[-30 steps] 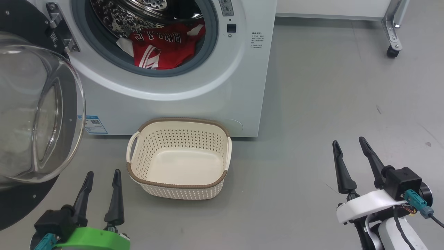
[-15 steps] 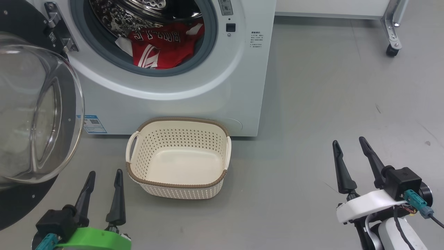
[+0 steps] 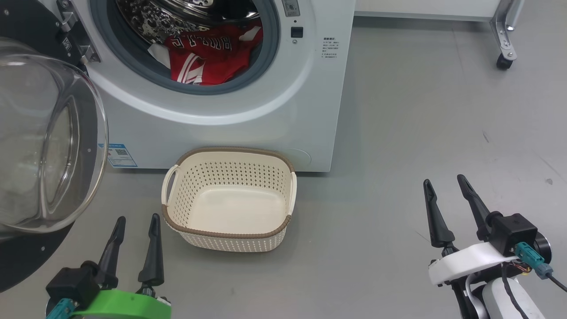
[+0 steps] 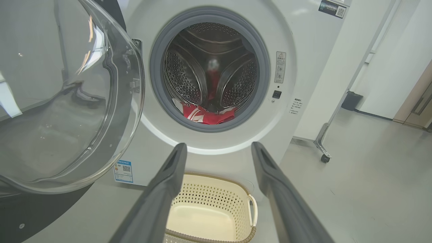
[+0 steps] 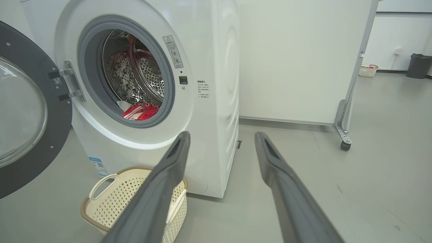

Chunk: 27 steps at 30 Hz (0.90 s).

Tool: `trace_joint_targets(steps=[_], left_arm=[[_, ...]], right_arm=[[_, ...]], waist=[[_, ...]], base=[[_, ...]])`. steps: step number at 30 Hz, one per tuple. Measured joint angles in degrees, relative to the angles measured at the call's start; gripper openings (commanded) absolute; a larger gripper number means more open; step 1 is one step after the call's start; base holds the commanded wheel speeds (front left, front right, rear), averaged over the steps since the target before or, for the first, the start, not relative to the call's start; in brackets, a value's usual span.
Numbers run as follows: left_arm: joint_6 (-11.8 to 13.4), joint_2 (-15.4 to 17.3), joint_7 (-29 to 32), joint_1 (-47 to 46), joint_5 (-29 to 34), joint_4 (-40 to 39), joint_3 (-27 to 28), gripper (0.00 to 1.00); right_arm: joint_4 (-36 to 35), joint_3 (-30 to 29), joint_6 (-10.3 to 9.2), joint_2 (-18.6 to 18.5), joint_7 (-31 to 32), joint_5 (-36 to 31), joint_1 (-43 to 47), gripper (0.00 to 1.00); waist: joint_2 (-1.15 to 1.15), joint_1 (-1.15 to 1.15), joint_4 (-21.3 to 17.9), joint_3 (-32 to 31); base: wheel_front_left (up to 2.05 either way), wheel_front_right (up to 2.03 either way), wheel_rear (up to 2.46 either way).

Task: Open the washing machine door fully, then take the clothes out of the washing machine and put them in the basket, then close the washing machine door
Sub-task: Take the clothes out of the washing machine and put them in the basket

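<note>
The white washing machine [image 3: 274, 115] stands ahead with its door [image 3: 48, 141] swung wide open to the left, the glass bowl bulging toward me. Red clothes [image 3: 208, 55] with white stripes lie at the bottom of the steel drum, also visible as clothes [image 4: 206, 114] and clothes [image 5: 140, 111]. The cream basket [image 3: 283, 235] sits empty on the floor before the machine. My left gripper [image 3: 137, 219] stands open just left of the basket, below the door. My right gripper [image 3: 444, 179] stands open far to the right over bare floor. Both hold nothing.
A white panel on a metal leg with a caster [image 3: 502, 62] stands at the back right. Grey floor [image 3: 421, 133] stretches right of the machine. A dark bin [image 5: 418, 65] and a small basket [image 5: 368, 70] sit far off by the wall.
The head view has shifted slightly. The left gripper sits a little further right and up, closer to the basket. The right gripper, door and clothes are unchanged.
</note>
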Motion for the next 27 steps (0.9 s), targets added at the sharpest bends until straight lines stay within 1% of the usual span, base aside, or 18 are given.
trace_joint_targets(steps=[13,23,27], left_arm=[[-0.29,0.10,0.00,-0.01,0.01,-0.23,0.20,1.00],[-0.34,0.11,-0.01,-0.03,0.16,-0.23,0.73,1.00],[-0.35,0.12,-0.02,-0.10,0.41,-0.23,0.69,1.00]], right_arm=[[-0.01,-0.22,0.05,0.20,0.00,-0.18,0.00,1.00],[0.00,-0.47,0.08,0.23,0.00,-0.25,0.00,1.00],[0.02,-0.51,0.48,0.23,0.00,-0.25,0.00,1.00]], waist=[[0.00,0.00,0.26,0.62],[0.00,0.00,0.59,1.19],[0.00,0.00,0.78,1.40]], base=[[0.68,-0.68,0.00],[1.15,-1.15,0.00],[1.21,-1.21,0.00]])
